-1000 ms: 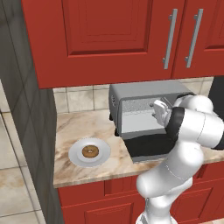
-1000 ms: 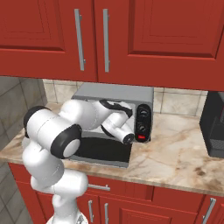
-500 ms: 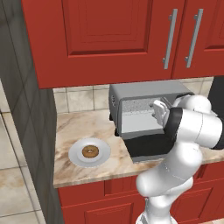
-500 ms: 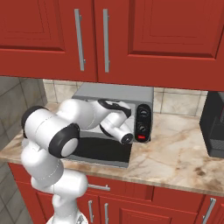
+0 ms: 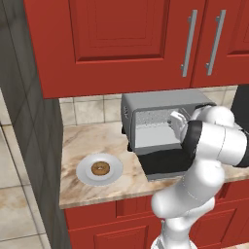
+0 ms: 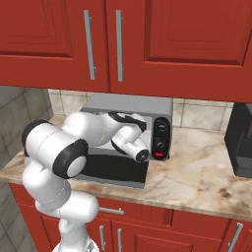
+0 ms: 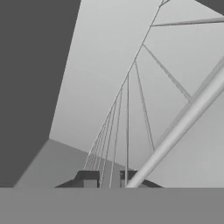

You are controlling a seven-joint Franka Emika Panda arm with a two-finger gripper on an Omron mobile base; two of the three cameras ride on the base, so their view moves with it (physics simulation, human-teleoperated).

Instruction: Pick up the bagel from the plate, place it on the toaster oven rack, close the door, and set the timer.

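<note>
One bagel [image 5: 100,168] lies on one round plate [image 5: 84,174] at the left of the marble counter [image 5: 87,141], well away from the arm. One grey toaster oven [image 5: 160,104] stands beside the plate with its dark door [image 5: 165,163] folded down flat. The pincer [image 7: 107,178] is inside the oven, pinched shut on a thin bar of the wire rack [image 7: 131,109]. Two black knobs [image 6: 161,134] sit on the oven's right side. Red cabinets [image 5: 112,44] hang above, with two silver handles [image 6: 88,44] seen there.
</note>
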